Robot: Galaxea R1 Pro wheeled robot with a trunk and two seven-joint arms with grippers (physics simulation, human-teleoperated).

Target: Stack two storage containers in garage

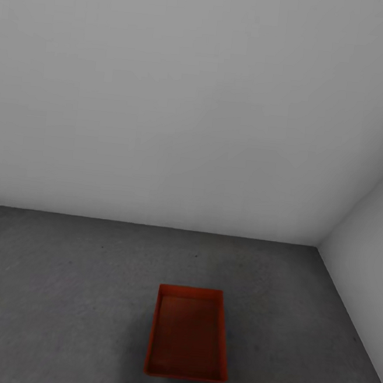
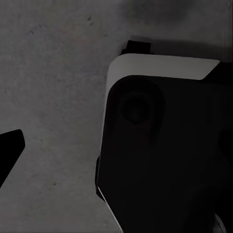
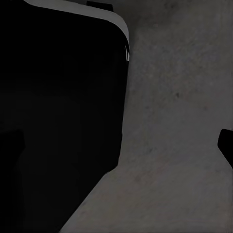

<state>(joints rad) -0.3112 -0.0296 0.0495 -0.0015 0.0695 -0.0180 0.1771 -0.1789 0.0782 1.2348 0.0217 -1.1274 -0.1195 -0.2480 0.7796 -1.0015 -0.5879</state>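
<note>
A bin point(image 1: 188, 334) sits on the concrete floor point(image 1: 58, 296) in front of me, in the lower middle of my head view. It is orange-red, rectangular and open-topped, with its long side running away from me. It stands flat and upright, apart from both walls. Whether it is one bin or two nested I cannot tell from here.

Beyond it the floor meets a plain grey-white back wall point(image 1: 182, 108). A second wall point(image 1: 368, 243) comes in from the right, and the two join in a corner to the far right of the bin. A darker shadow lies on the concrete around the bin's near end.

My left wrist camera looks down at the same mottled floor point(image 2: 53, 87), beside a dark body with a white edge, part of my own base point(image 2: 160, 145). One dark fingertip point(image 2: 10, 148) shows at the frame's edge. My right wrist camera shows floor point(image 3: 179, 121) beside that dark body point(image 3: 58, 111), with a sliver of a fingertip point(image 3: 227, 145).

Neither gripper has anything between its fingers that I can see, but with so little of them showing I cannot tell whether they are spread or closed.
</note>
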